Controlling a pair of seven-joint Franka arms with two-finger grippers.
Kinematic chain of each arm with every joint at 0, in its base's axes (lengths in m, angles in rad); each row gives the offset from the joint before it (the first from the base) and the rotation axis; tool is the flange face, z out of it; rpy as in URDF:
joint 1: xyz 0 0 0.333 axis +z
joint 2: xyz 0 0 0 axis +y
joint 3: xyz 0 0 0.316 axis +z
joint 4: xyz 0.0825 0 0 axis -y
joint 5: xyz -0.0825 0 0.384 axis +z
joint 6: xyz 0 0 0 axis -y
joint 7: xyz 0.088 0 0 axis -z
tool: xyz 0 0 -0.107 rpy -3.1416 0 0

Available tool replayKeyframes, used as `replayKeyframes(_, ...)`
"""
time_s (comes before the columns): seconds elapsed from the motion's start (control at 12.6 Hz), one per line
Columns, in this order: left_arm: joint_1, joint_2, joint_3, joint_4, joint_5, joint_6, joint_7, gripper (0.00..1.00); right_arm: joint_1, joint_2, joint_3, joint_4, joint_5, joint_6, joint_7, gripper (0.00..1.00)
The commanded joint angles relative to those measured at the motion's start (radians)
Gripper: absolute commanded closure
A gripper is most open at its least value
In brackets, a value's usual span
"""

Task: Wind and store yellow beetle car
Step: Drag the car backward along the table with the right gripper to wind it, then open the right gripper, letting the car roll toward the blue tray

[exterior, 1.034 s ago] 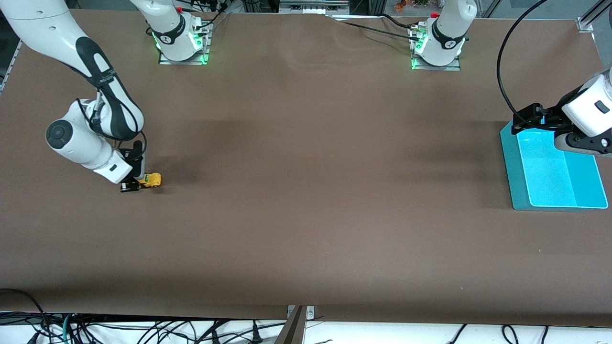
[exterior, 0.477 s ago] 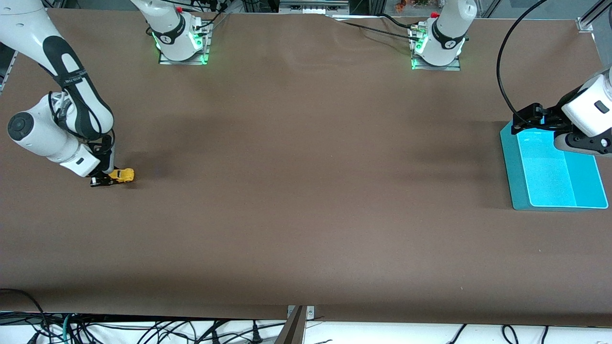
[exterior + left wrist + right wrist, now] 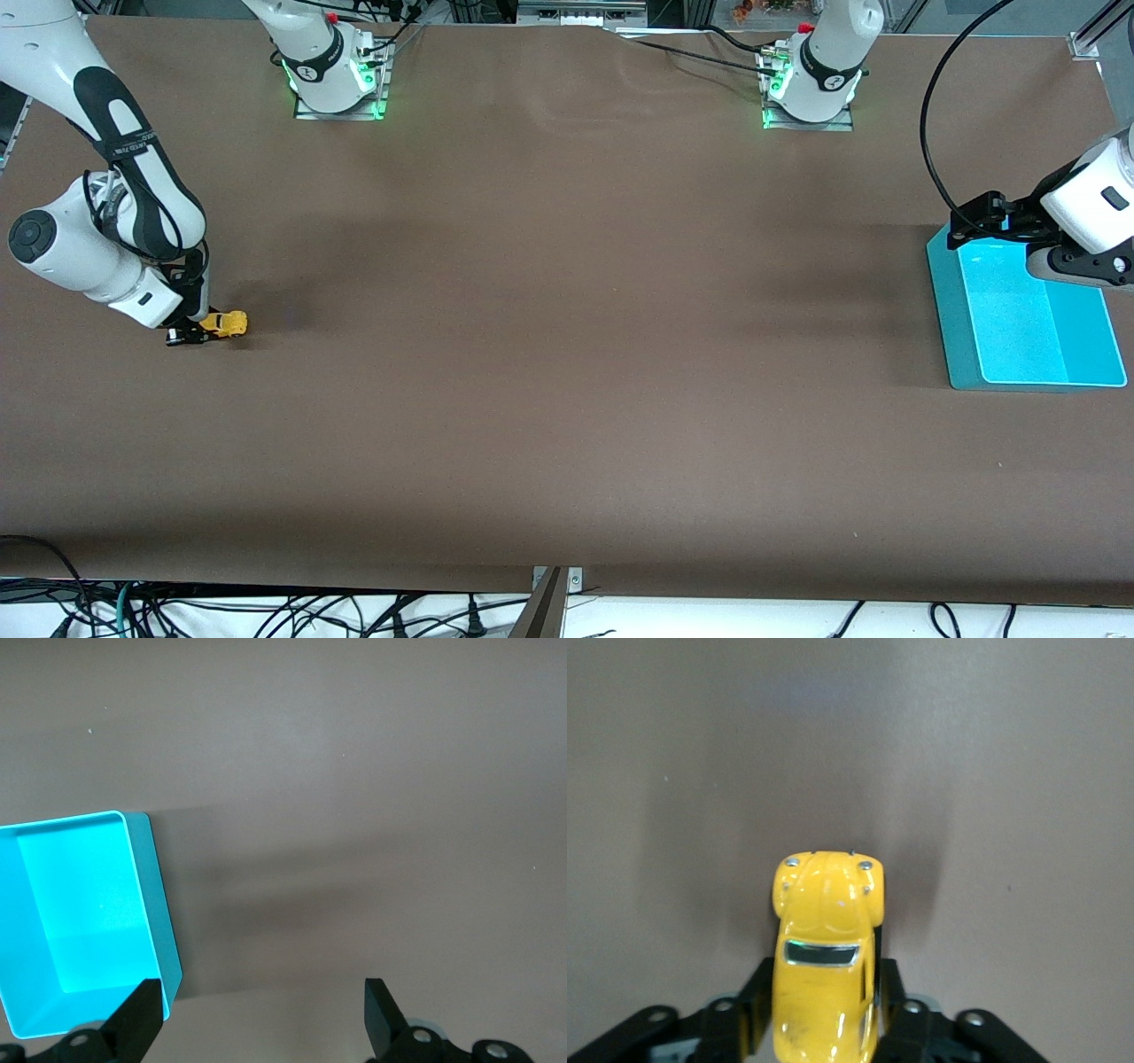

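At the frame's left edge, our right pincer (image 3: 190, 336) clamped the tiny yellow rounded toy beetle car (image 3: 226, 324) on the brown counter (image 3: 567, 354), apparently mid-winding; release should follow. Our left pincer (image 3: 264, 1019) waited open over the turquoise plastic bin (image 3: 961, 346).

Yellow beetle car (image 3: 824, 970) rear cut off (frame edge).

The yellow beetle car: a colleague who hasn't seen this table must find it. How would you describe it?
Start at the brown table and go to the right arm's end. There the right claw is down at the surface, shut on the yellow beetle car. It is tiny, rounded and bright yellow with dark windows; the only other coloured thing is the turquoise bin under the waiting, open left claw.
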Motion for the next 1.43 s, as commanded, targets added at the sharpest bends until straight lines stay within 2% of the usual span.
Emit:
replayKeyframes(0.0,-0.003,0.012,0.002,0.027,-0.006,-0.005,0.004,0.0,-0.021,0.034,0.042,0.035,0.009,-0.029,-0.012,0.16)
replayKeyframes(0.08,-0.003,0.012,0.002,0.027,-0.006,-0.005,0.004,0.0,-0.021,0.034,0.045,0.035,0.01,-0.03,-0.012,0.02)
replayKeyframes(0.64,0.0,0.012,0.002,0.025,-0.006,-0.005,0.004,0.0,-0.02,0.004,0.083,0.104,0.012,-0.156,0.039,0.0)
replayKeyframes(0.8,0.0,0.014,0.002,0.025,-0.011,-0.007,0.004,0.0,-0.018,-0.064,0.098,0.108,0.013,-0.182,0.074,0.0)
replayKeyframes(1.11,0.001,0.015,0.002,0.022,-0.011,-0.008,0.007,0.0,-0.017,-0.257,0.16,0.104,0.024,-0.225,0.146,0.0)
replayKeyframes(1.35,-0.006,0.015,0.0,0.022,-0.011,-0.01,0.006,0.0,-0.017,-0.375,0.175,0.127,0.03,-0.398,0.429,0.0)
